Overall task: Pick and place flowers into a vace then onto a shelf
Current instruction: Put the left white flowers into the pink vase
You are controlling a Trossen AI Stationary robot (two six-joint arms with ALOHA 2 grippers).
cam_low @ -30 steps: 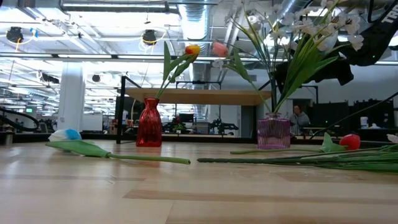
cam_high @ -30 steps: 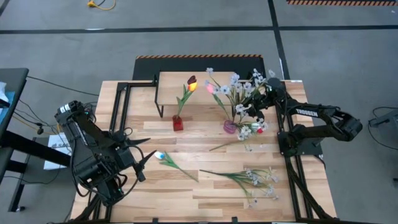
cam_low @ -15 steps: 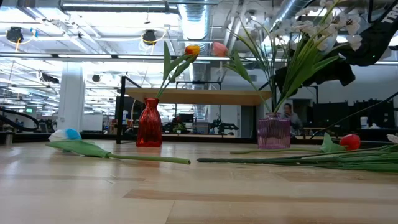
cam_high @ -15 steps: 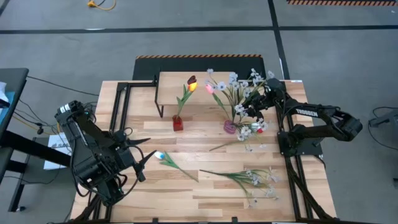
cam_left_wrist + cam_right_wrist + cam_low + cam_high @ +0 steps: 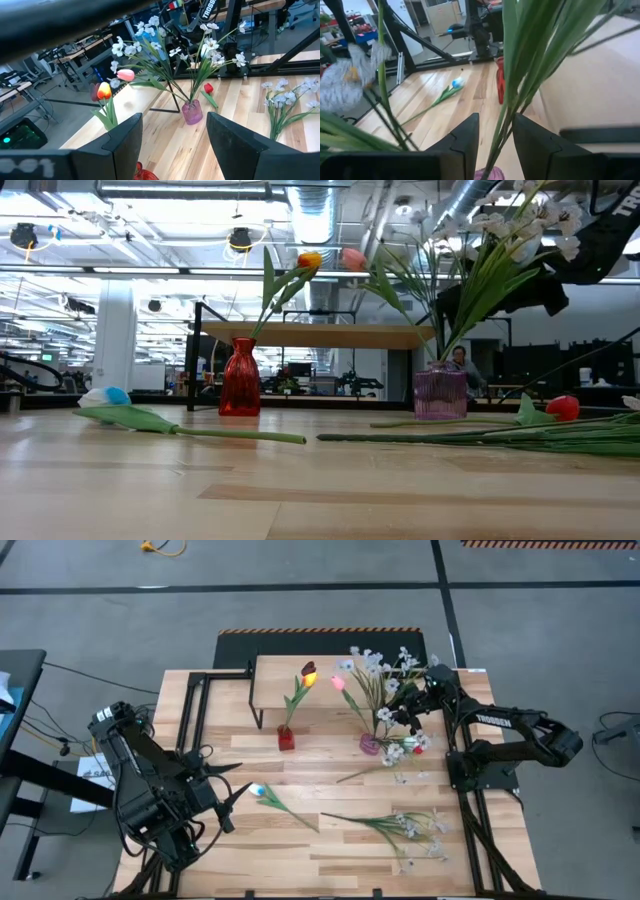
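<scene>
The left gripper (image 5: 232, 802) hangs over the front left part of the wooden table (image 5: 300, 860), with its two fingers spread wide and nothing between them. Just beside it lies a white tulip with a blue mark (image 5: 258, 790), its green stem pointing toward the table's middle. Behind that, a red glass vase (image 5: 286, 738) stands in front of the shelf (image 5: 275, 668) and holds an orange tulip (image 5: 309, 674) that leans over the shelf board. Near the table's front, a spray of small white blossoms (image 5: 405, 830) lies flat. Farther right stands a pink glass vase (image 5: 370, 744), which holds a pink tulip (image 5: 338, 683) and several white blossom sprays (image 5: 380, 665). A red tulip (image 5: 417, 747) lies on the table just beside this vase, on its right. The right gripper (image 5: 408, 710) is above the pink vase, among the stems. In the right wrist view, green stems (image 5: 507, 100) pass through the narrow gap between its fingers (image 5: 465, 140), but it does not yet grip these stems of a spray that reaches down to the vase mouth. In the low view, a person (image 5: 459, 361) shows far behind the pink vase.
</scene>
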